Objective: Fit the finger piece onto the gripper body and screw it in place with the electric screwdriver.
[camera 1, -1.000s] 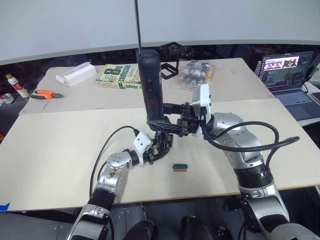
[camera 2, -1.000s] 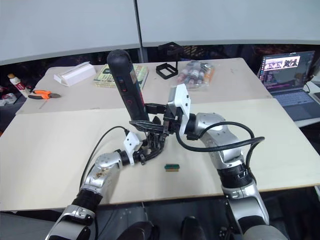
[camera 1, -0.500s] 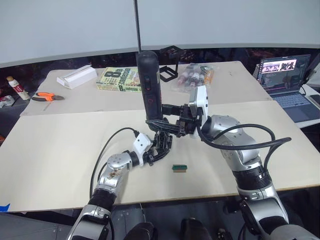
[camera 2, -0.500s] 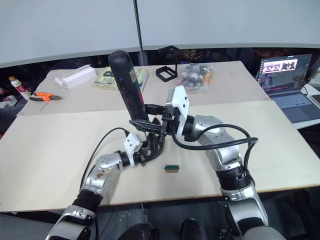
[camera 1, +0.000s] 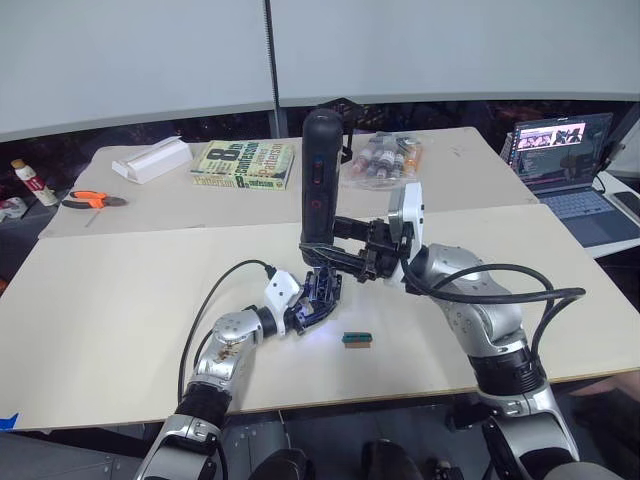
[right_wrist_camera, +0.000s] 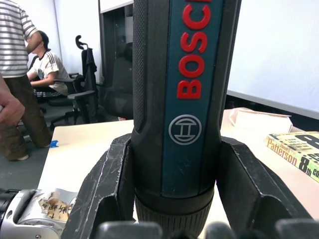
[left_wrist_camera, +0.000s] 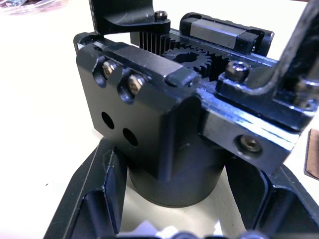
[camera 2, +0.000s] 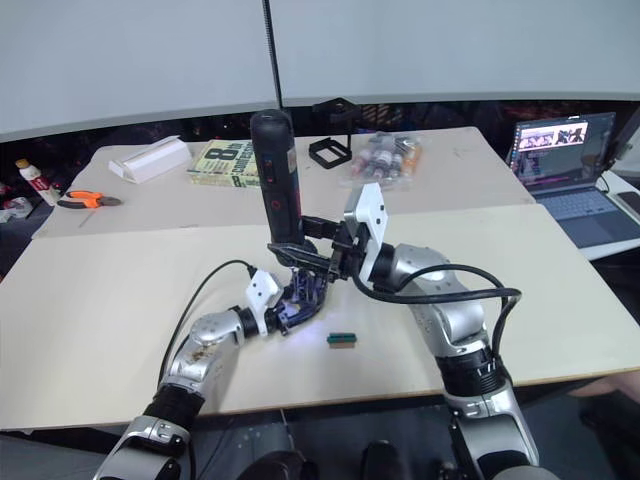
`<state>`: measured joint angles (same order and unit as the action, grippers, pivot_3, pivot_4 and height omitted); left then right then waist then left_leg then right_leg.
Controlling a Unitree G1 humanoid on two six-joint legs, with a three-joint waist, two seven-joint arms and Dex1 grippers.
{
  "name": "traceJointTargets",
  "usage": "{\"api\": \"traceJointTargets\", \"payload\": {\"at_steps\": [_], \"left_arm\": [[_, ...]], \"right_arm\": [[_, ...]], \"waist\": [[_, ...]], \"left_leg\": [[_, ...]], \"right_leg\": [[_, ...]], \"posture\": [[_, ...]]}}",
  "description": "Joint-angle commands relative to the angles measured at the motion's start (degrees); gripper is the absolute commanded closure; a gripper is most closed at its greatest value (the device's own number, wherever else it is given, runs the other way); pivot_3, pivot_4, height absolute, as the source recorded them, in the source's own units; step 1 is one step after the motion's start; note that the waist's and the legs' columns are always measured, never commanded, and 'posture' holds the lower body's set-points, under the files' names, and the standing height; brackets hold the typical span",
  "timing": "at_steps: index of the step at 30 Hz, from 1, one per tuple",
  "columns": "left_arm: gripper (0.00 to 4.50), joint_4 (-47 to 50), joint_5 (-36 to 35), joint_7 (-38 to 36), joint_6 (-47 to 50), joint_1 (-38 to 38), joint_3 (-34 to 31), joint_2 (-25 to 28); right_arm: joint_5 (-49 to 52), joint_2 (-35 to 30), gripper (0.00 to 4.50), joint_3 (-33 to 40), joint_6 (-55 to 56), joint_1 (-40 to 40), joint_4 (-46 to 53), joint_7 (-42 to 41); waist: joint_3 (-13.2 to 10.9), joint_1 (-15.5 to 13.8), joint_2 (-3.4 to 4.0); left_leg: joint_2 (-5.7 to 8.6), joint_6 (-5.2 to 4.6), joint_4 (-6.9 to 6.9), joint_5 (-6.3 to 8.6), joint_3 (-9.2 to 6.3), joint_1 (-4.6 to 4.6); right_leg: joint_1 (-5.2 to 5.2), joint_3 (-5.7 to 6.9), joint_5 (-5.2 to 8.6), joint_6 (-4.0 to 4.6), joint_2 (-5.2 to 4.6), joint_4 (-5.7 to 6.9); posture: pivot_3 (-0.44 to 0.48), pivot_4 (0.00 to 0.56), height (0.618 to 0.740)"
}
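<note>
R gripper [camera 1: 345,262] is clamping the electric screwdriver [camera 1: 320,180] low on its barrel, one finger on each side, as the R wrist view shows w/ the fingers [right_wrist_camera: 107,186] pressed against the blue-black body. Screwdriver is standing nearly upright now, nose down over the gripper body [camera 1: 322,290]. A second ago it was leaning w/ its top toward the robot's left; the top has swung over to the right and the tool is sitting straighter. The bit itself is hidden behind the fingers, so contact w/ a screw can't be told.

L gripper [camera 1: 312,300] is holding the gripper body on the table [camera 1: 120,290], its two fingers [left_wrist_camera: 99,199] closed around the round base from both sides, per the L wrist view. That view is showing the gripper body [left_wrist_camera: 164,114] close up: gear teeth, screw heads, rail on top. Can't pick out the finger piece for sure among the black parts. The L gripper and body are sitting abt where they were before; a small bluish light is now glowing just below the L fingers.

Small green block [camera 1: 357,340] is lying on the table near the L fingers, apart from them, same as earlier. Well beyond both grippers: book [camera 1: 243,162], orange pliers [camera 1: 85,200], white box [camera 1: 150,158], laptop [camera 1: 565,165].
</note>
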<state>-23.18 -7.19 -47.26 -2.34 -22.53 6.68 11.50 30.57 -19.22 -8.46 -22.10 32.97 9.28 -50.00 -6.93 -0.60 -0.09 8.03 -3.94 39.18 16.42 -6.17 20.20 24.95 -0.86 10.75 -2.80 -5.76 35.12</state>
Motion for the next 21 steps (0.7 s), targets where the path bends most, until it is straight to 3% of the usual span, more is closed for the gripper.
{"api": "traceJointTargets", "payload": {"at_steps": [1,13,21], "left_arm": [[2.19,2.59,-1.81,-0.59,0.09,-0.09,-0.2,-0.28],[2.19,2.14,-1.71,-0.47,-0.38,-0.15,-0.16,-0.49],[2.19,1.14,-1.41,-0.44,-1.13,-0.42,-0.26,-0.41]], "right_arm": [[-3.05,-1.32,2.57,-4.41,-5.66,-3.0,-4.15,-0.09],[-3.32,-1.91,2.57,-4.15,-3.31,-0.91,-2.83,-1.56],[3.95,-0.77,2.57,1.89,-0.08,3.36,2.24,-5.62]], "waist": [[0.0,-0.01,0.0],[0.0,-0.01,0.0],[-0.03,-0.06,-0.02]], "left_leg": [[0.0,0.09,0.0,-0.05,0.0,0.0],[0.0,0.06,-0.06,-0.04,0.0,0.0],[0.0,0.08,-0.1,-0.05,0.0,0.1]], "right_leg": [[-0.01,-0.01,0.0,0.0,0.0,0.0],[-0.03,-0.03,0.0,0.0,0.0,-0.03],[-0.03,-0.04,0.0,0.0,0.0,-0.04]], "posture": [[0.0,0.15,0.74],[0.0,0.15,0.74],[0.0,0.15,0.74]]}}
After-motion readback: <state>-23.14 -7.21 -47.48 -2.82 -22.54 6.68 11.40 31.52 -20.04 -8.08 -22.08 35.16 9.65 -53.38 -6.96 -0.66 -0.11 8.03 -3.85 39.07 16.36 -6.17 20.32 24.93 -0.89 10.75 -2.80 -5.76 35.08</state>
